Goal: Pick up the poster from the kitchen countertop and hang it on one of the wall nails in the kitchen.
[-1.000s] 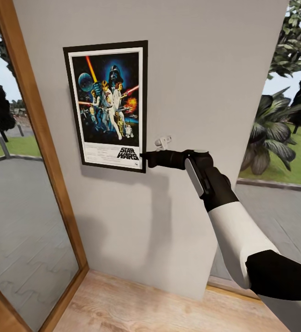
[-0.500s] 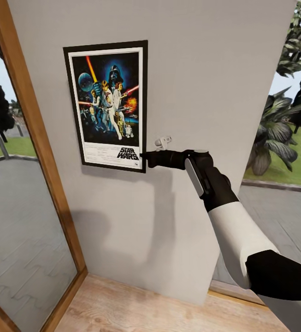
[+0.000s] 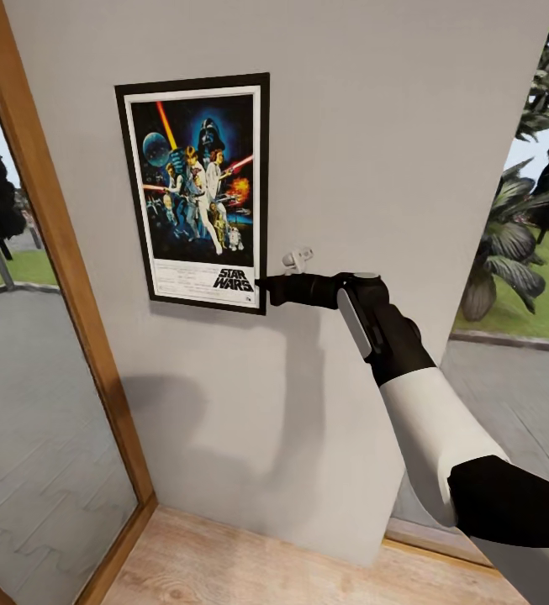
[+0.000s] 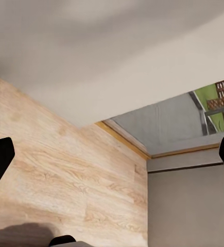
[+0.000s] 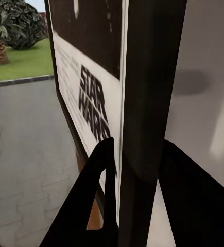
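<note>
The right claw (image 3: pixel 261 286) is clamped on the poster (image 3: pixel 197 192) at its 5 o'clock corner. The poster is held in front of the grey wall (image 3: pixel 375 126). The left claw (image 4: pixel 112 159) has its fingers wide apart.

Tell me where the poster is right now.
In the head view, the poster is in front of the grey wall, upper left, its lower right corner clamped by the right pincer.

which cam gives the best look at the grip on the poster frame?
Right wrist view: the right gripper has its jaws either side of the black edge of the poster, close up. Head view shows the whole poster in front of the wall but the grip is tiny. Left wrist view faces floor and wall.
</note>
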Controlling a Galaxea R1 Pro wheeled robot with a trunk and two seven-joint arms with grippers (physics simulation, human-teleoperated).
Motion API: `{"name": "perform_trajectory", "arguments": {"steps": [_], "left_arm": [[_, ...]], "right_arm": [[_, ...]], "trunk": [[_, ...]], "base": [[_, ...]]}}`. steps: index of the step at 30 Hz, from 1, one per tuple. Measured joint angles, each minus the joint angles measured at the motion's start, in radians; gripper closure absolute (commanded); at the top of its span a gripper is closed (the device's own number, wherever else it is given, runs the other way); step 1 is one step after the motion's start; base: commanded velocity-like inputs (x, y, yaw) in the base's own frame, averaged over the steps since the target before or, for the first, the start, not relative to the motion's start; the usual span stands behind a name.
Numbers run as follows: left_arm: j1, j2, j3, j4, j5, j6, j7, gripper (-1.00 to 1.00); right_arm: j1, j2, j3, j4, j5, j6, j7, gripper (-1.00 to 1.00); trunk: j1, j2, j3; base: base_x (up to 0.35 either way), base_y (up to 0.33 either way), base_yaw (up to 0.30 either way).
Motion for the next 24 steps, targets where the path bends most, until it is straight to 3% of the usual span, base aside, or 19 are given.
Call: {"name": "perform_trajectory", "arguments": {"steps": [24], "left_arm": [[0.000, 0.008, 0.000, 0.000, 0.000, 0.000, -0.001, -1.00]], "right_arm": [[0.000, 0.000, 0.000, 0.000, 0.000, 0.000, 0.000, 1.00]], "trunk": [[0.000, 0.000, 0.000]], "base": [[0.056, -0.015, 0.000]]}}
